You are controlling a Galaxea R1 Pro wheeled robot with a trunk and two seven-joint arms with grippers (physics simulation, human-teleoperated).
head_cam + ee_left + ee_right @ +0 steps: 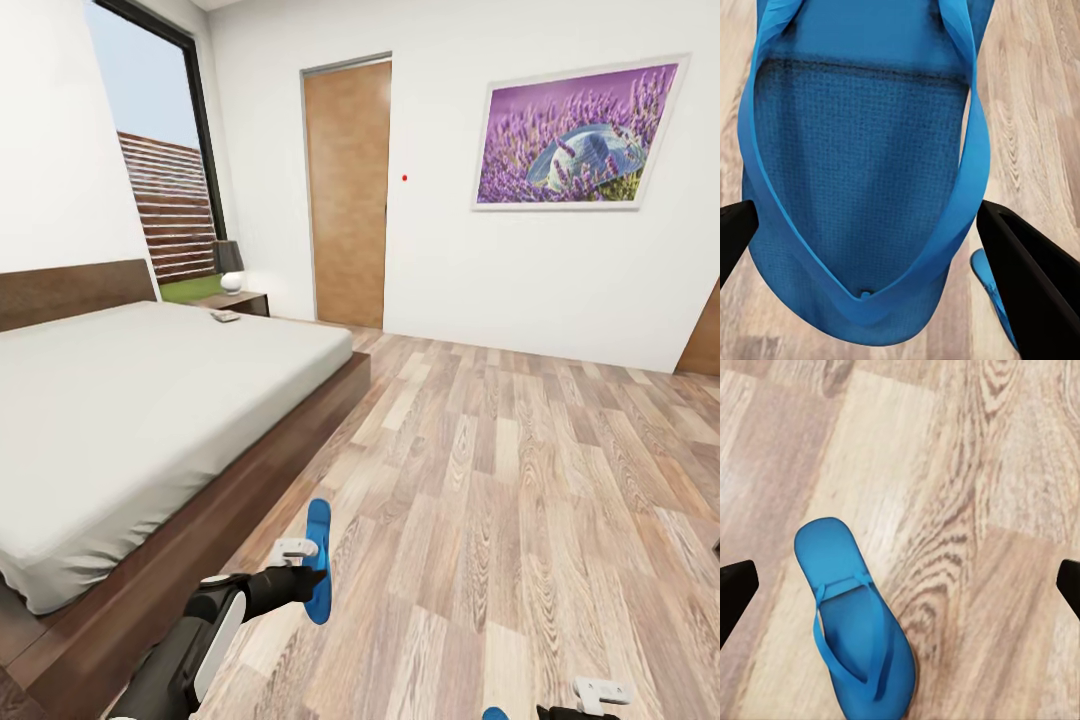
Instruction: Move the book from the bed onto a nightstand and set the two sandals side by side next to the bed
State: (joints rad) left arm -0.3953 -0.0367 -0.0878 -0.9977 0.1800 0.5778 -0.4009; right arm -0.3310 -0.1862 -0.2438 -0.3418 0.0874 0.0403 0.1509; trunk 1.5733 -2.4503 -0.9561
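Left gripper (318, 562) pinches one sandal (318, 560), right gripper (900, 585) spread over the other sandal (855, 622); lower it flat beside the bed (150, 400).

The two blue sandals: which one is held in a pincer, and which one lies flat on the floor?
The sandal between the left pincer's fingers is held up on edge. The other sandal lies flat on the wooden floor, straps up, below the open right pincer.

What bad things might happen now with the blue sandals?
The left hand grips one sandal by its edge, hanging on its side above the wood floor; it might slip out and land upside down or crooked. The other sandal lies flat on the floor under the open right hand, so the pair could end up apart rather than side by side next to the bed.
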